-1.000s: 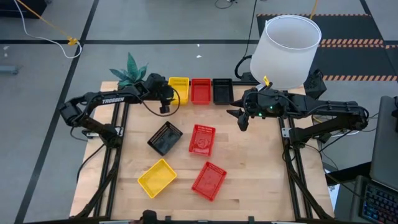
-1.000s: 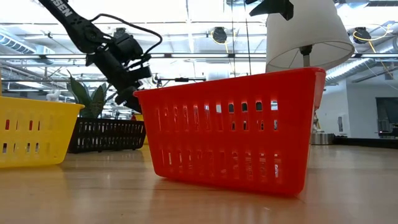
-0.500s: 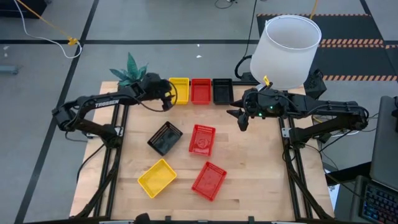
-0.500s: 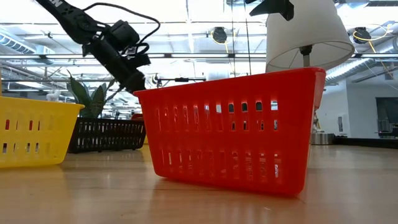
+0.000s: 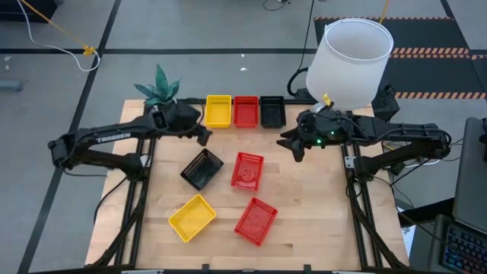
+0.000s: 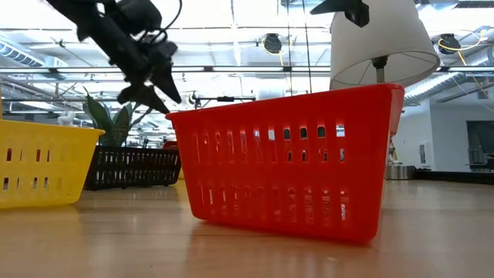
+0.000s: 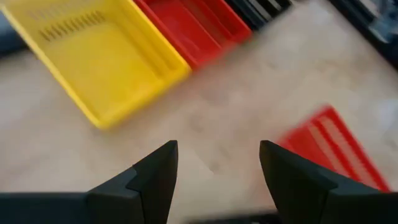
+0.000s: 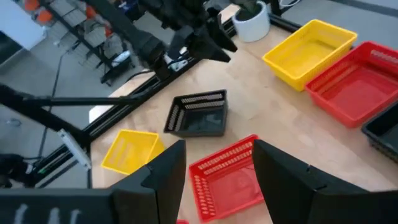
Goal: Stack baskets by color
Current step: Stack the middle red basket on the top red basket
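A row of baskets stands at the table's far edge: yellow point(image 5: 218, 111), red point(image 5: 245, 111) and black point(image 5: 272, 111). Loose on the table lie a black basket point(image 5: 202, 168), a red one point(image 5: 246, 170), a yellow one point(image 5: 192, 217) and another red one point(image 5: 256, 221). My left gripper point(image 5: 204, 136) hangs open above the table between the far yellow basket and the loose black one; its wrist view shows its fingers point(image 7: 155, 174) wide apart over bare wood. My right gripper point(image 5: 292, 146) hovers open, high at the right, near the far black basket.
A white lampshade point(image 5: 351, 61) stands at the far right corner, behind my right arm. A green plant point(image 5: 158, 87) in a white pot point(image 8: 252, 25) stands at the far left corner. Bare wood shows along the table's right side and near edge.
My left gripper has drawn back from the far yellow basket toward the table's near edge and risen. It has also rolled about its own pointing line. The baskets have kept their places. My right gripper has rolled a little where it hangs.
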Controlling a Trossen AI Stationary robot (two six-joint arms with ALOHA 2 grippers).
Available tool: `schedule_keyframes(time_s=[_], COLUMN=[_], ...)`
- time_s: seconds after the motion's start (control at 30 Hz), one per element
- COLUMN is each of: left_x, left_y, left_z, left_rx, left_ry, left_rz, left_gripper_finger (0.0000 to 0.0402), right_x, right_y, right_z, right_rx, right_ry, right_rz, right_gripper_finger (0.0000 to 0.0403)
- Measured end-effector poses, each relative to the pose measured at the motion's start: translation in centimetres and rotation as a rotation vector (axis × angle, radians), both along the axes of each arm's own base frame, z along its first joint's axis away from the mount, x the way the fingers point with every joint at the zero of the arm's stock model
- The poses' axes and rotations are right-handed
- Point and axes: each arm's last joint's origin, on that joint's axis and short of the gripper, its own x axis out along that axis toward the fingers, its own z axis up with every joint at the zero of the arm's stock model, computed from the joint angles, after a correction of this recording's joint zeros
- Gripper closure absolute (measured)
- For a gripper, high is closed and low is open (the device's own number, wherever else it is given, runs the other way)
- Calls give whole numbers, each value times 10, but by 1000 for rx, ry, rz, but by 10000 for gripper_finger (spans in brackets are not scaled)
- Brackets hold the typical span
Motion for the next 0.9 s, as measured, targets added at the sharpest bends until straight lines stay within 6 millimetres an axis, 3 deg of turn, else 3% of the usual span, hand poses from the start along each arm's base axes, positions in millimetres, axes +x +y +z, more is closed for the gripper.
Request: schedule_keyframes(time_s=[0.2,0.57,0.9], left_x=[4,5,-1], left_y=[-47,-131,-167], left_z=[8,17,14], left_rx=[-103,-140,-206], left_ry=[-43,-174,-176], left_rz=[-62,-40,-112], left_gripper_finger=[174,174,174], right_x=[-1,-7,-11], right_y=[12,25,47], right_z=[1,-2,2], right_rx=[18,127,128], right_ry=[-3,81,89], right_rz=[98,297,345], right_gripper_finger=[222,222,222])
